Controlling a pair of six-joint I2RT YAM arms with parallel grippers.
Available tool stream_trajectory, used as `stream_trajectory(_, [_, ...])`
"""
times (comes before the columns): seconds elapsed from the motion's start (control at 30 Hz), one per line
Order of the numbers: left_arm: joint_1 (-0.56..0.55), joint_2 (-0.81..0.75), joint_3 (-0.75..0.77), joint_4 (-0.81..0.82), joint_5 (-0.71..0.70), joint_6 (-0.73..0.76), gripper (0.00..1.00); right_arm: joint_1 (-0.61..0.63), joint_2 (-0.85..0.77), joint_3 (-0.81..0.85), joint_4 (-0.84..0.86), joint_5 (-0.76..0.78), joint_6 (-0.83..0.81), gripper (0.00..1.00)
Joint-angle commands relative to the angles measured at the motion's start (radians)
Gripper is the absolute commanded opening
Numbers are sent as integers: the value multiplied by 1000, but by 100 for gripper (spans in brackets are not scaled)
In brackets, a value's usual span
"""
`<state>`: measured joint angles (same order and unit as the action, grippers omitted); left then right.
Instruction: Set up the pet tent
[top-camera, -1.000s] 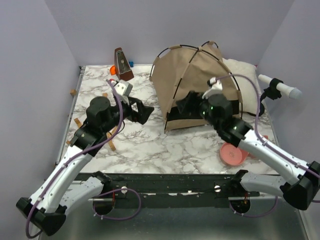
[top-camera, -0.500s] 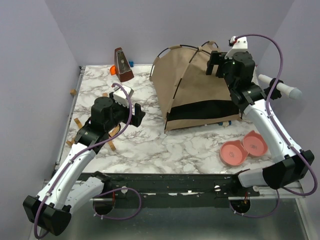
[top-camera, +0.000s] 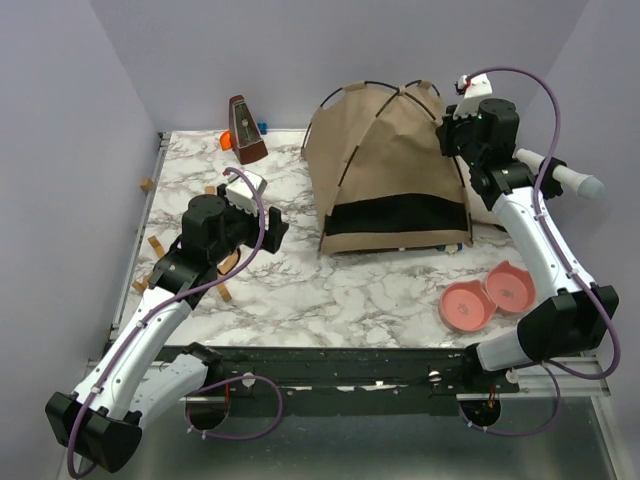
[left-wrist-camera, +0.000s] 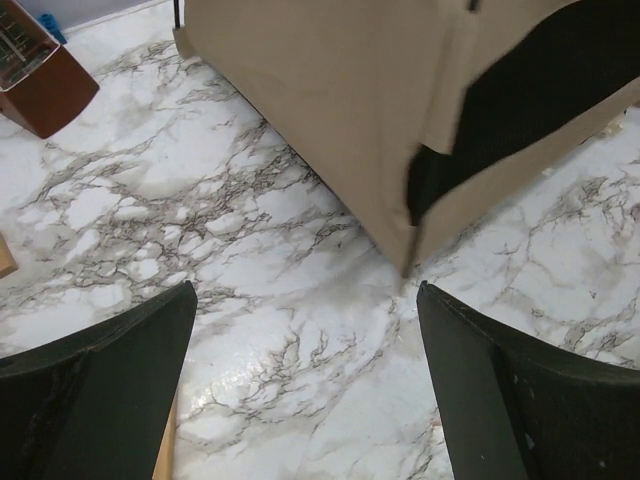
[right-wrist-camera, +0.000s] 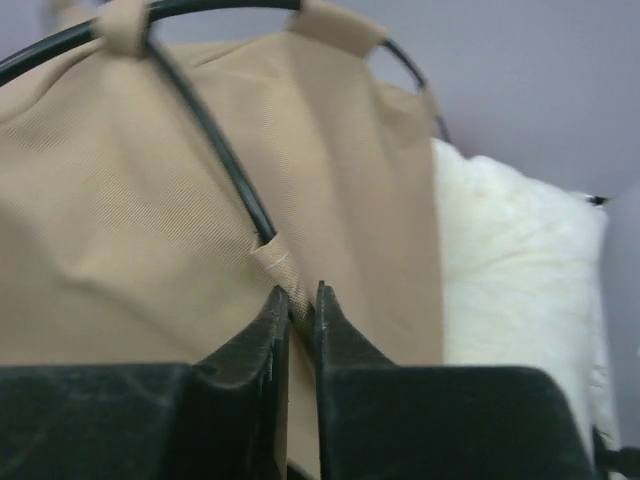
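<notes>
Tan canvas dome pet tent with thin black crossing poles (top-camera: 385, 165) sits at the back middle of the white marble-look surface (top-camera: 300, 290). It's standing up on its own, with the dark doorway band facing the arms.

So what just changed: a second ago the right arm was in front of the doorway with its fingers spread. Now it's swung up to the tent's upper right shoulder, and the right fingers (right-wrist-camera: 270, 330) have closed to a narrow slit. They're pinching a little tan fabric sleeve (right-wrist-camera: 280, 265) right where a black pole (right-wrist-camera: 215, 150) feeds into it. The tent also looks squarer and less slumped than it did a second ago.

My read is the frame's basically up and this is a tidy-up grab to tug that side straight, so pretty late in the job.

The left fingers (left-wrist-camera: 110, 370) are as wide open as they go and holding nothing. They're hovering over bare marble near the tent's front left corner, same as half a second ago.

A white fluffy pillow (right-wrist-camera: 520, 300) sits right behind the tent on the right side.

Writing-wise there's nothing I can read, and no logo or patch is visible on the canvas. The brown wooden metronome (top-camera: 243, 128) at the back left has a scale on its face, but it's way too small to make out.
</notes>
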<state>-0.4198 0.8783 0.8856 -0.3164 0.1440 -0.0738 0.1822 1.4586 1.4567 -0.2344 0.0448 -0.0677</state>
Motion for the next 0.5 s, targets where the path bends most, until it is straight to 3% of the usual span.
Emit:
stream_trajectory(0.0, [6, -9, 1, 6, -25, 12, 99, 0, -32, 48, -51, -112, 53, 5])
stream_trajectory(0.03, [6, -15, 3, 5, -27, 12, 99, 0, -44, 67, -60, -129, 80, 1])
stream_trajectory(0.13, [8, -43, 5, 10, -48, 14, 99, 18, -90, 93, -57, -151, 202, 0])
stream_trajectory(0.2, [12, -75, 0, 17, -84, 9, 99, 98, -119, 90, -30, -59, 259, 1])
stream_trajectory(0.3, [20, -137, -22, 41, -174, 6, 99, 327, -126, 80, 25, 336, 271, 1])
stream_trajectory(0.47, [38, -223, -57, 78, -231, 2, 99, 544, -47, 4, 272, 702, 351, 0])
